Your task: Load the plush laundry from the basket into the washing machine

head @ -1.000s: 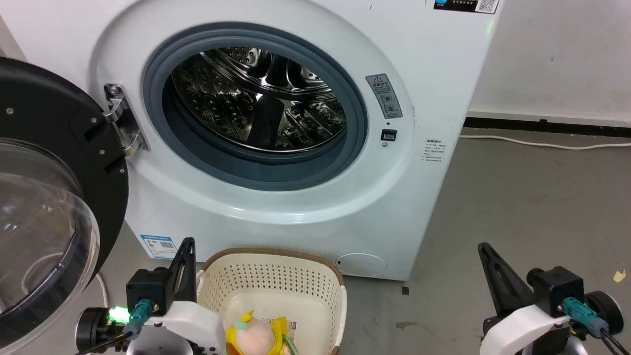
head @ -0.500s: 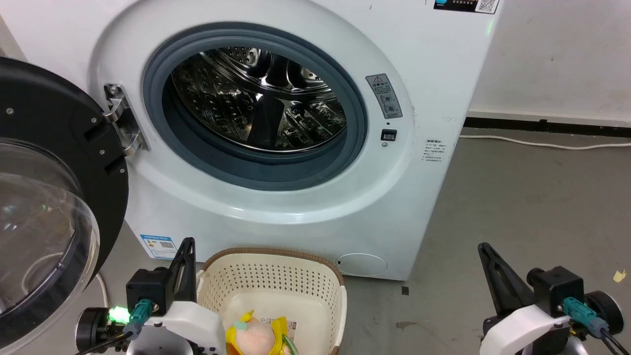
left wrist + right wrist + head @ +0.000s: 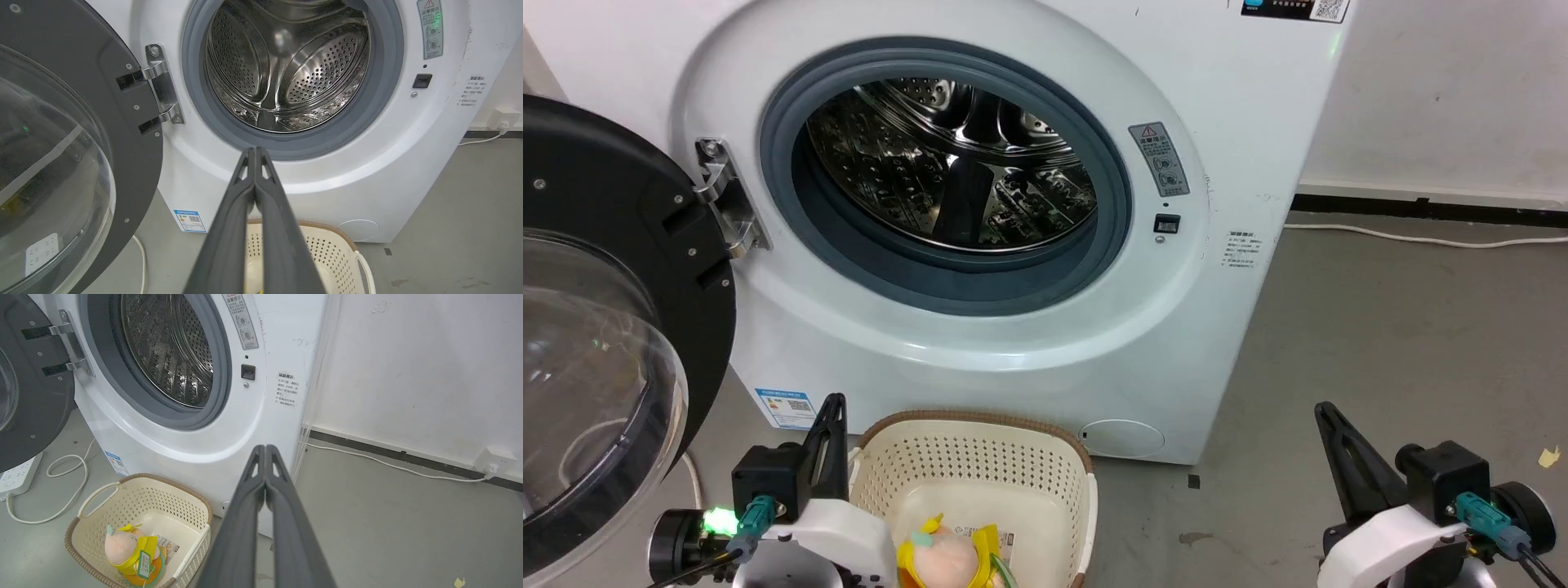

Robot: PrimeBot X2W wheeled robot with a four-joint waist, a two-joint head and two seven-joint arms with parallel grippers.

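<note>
The plush laundry (image 3: 950,559) (image 3: 130,555), peach head with a yellow top, lies inside the cream basket (image 3: 980,457) (image 3: 135,498) (image 3: 327,249) on the floor before the washing machine (image 3: 1233,122) (image 3: 408,171) (image 3: 261,416). The washer's steel drum (image 3: 956,171) is bare and its black-rimmed door (image 3: 605,327) stands swung wide to the left. My left gripper (image 3: 833,402) (image 3: 254,149) is shut and holds nothing, just left of the basket. My right gripper (image 3: 1321,408) (image 3: 265,446) is shut too, holding nothing, well to the basket's right.
A white cable (image 3: 1421,238) runs along the floor by the wall at the right. In the right wrist view a white power strip (image 3: 18,475) and a looped cord (image 3: 61,486) lie on the floor under the open door. Bare grey floor (image 3: 1405,343) spreads to the washer's right.
</note>
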